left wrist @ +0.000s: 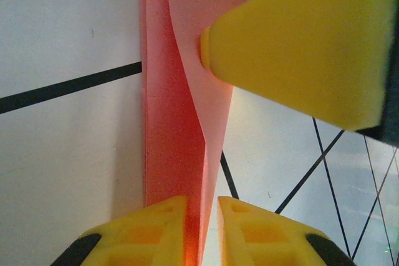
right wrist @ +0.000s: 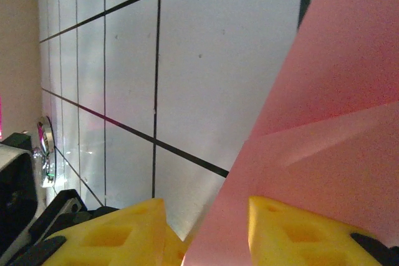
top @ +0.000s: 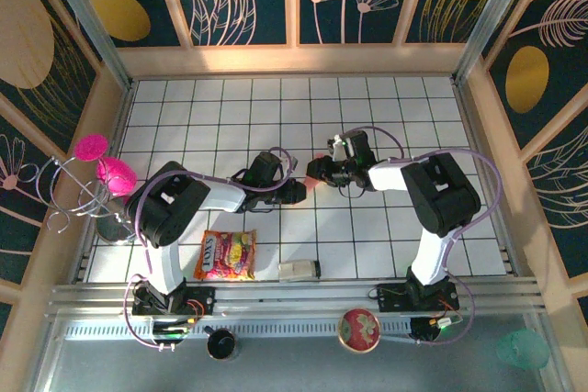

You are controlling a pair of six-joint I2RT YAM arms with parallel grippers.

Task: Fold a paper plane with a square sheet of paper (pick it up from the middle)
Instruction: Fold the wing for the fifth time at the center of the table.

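as left gripper [left wrist: 202, 211] pinches, paper [left wrist: 174, 141] (pink) is folded.

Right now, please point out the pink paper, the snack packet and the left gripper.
pink paper [left wrist: 171, 154], left wrist view, middle of the folded strip
snack packet [top: 226, 255], top external view, centre of its face
left gripper [left wrist: 201, 207], left wrist view, midway between its yellow fingertips

Seen from above, the folded pink paper [top: 318, 183] shows as a small sliver, the rest hidden between the left gripper [top: 299, 192] and the right gripper [top: 315, 170]. At the left wrist, the frame cuts off both ends of the paper, and the right gripper's finger [left wrist: 299, 48] is blurred and cropped at the right edge. At the right wrist, the fingers [right wrist: 299, 235] run off the bottom edge, so contact with the paper cannot be judged. A pale object [top: 300, 270] near the arms is too small to identify.
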